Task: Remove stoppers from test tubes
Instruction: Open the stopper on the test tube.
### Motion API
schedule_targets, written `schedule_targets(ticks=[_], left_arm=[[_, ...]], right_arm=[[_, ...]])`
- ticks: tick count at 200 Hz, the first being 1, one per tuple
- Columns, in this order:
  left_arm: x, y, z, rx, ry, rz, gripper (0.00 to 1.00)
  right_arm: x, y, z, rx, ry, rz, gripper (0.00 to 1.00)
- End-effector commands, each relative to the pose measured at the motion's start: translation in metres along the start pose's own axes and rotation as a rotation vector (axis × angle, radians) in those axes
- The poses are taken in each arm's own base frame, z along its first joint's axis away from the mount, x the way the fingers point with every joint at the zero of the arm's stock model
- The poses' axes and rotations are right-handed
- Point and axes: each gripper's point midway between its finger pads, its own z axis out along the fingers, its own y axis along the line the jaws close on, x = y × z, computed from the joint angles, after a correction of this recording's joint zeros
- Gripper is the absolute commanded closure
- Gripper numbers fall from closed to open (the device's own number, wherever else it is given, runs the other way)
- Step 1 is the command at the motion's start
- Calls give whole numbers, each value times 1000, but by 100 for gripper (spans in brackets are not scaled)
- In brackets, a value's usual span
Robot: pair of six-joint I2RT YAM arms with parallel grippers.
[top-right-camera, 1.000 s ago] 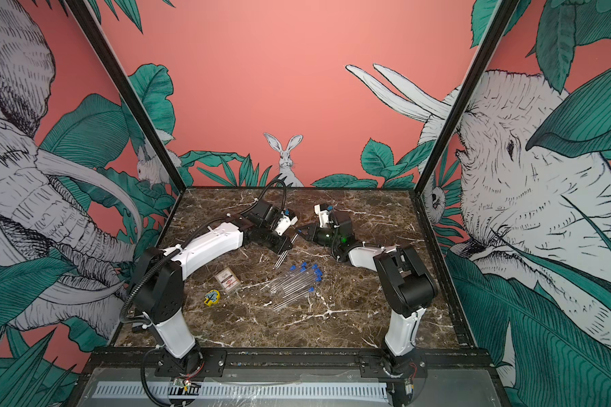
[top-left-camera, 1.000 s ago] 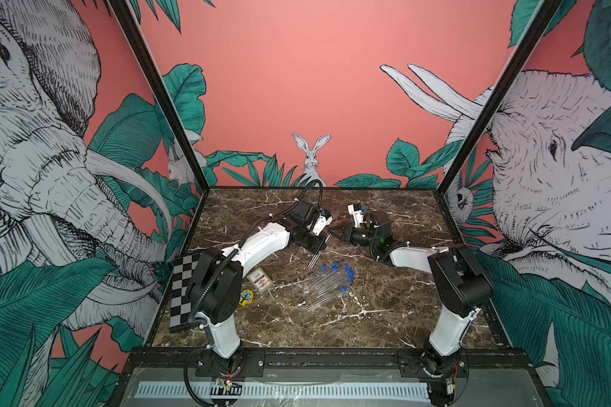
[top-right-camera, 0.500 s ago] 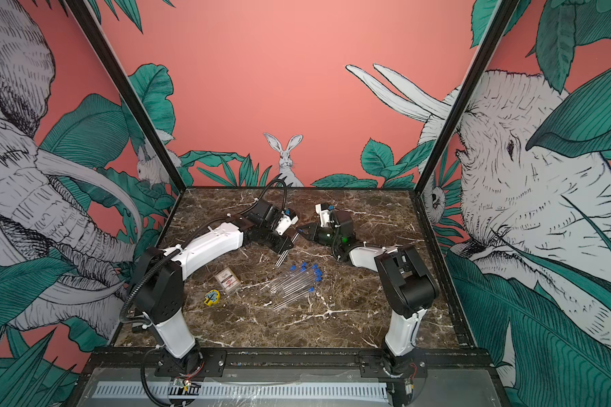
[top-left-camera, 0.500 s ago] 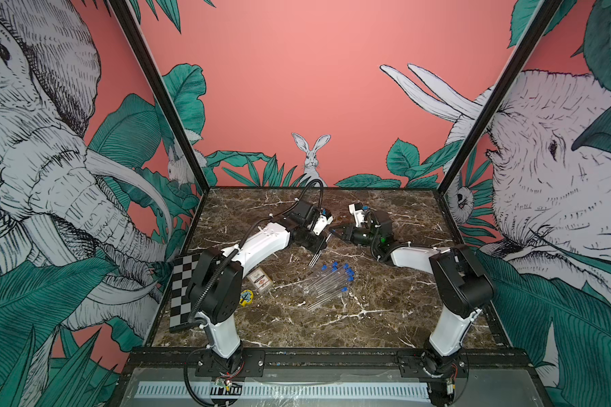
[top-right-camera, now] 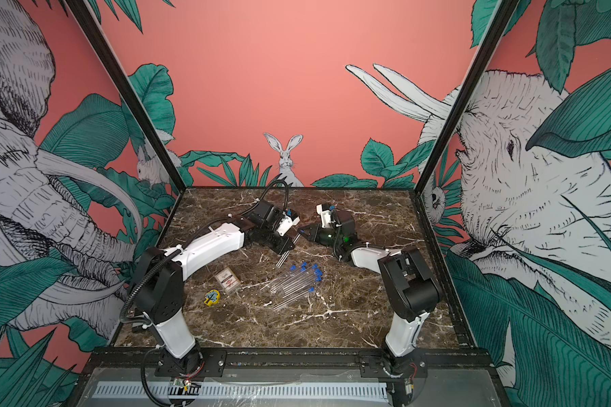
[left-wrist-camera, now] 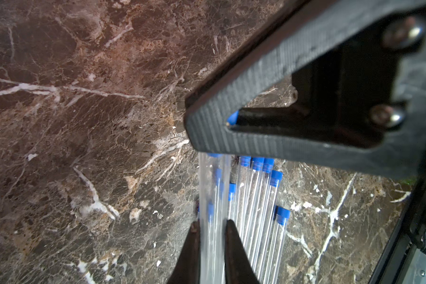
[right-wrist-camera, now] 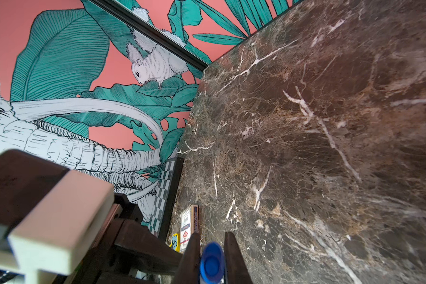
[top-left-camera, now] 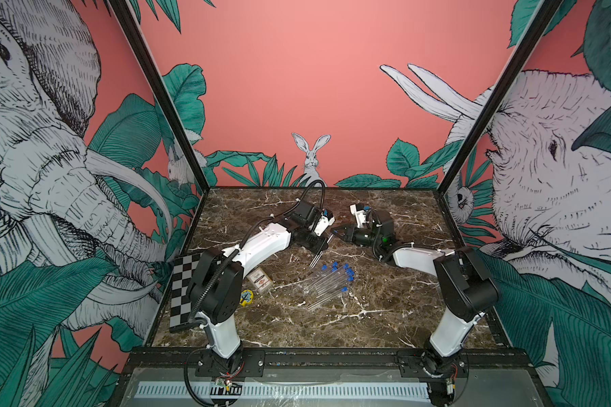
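Between the two hands, toward the back of the bench, the slim clear tube (left-wrist-camera: pixel 212 186) slants just as it did half a second ago. The left hand (left-wrist-camera: pixel 212 222) is clamped on its smooth shaft and the right hand (right-wrist-camera: pixel 212 234) pinches the round blue stopper (right-wrist-camera: pixel 210 261), though I cannot tell whether the plug has left the mouth. Other tubes (top-left-camera: pixel 327 287) fan out mid-bench with stoppers (top-left-camera: pixel 349 272) in, on the glossy brown, white-veined marble bench (top-left-camera: pixel 385 310), inside pink walls (top-left-camera: pixel 297 70) printed with elephants and leaves.
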Motion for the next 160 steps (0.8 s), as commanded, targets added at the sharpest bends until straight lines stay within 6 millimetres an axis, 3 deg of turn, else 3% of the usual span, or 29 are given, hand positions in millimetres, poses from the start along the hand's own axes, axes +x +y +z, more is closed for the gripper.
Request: schedule_targets(ticks=[1, 69, 132, 160], left_arm=[[28, 14, -8, -63, 96, -45, 97], [32, 16, -6, -65, 102, -44, 97], [37, 16, -7, -68, 111, -33, 97], [39, 16, -6, -65, 114, -28, 97]], right_arm=[[-39, 19, -14, -29, -126, -67, 98], [-50, 26, -18, -56, -177, -69, 98], [-52, 21, -21, -17, -190, -81, 97], [-55, 29, -22, -46, -202, -80, 97]])
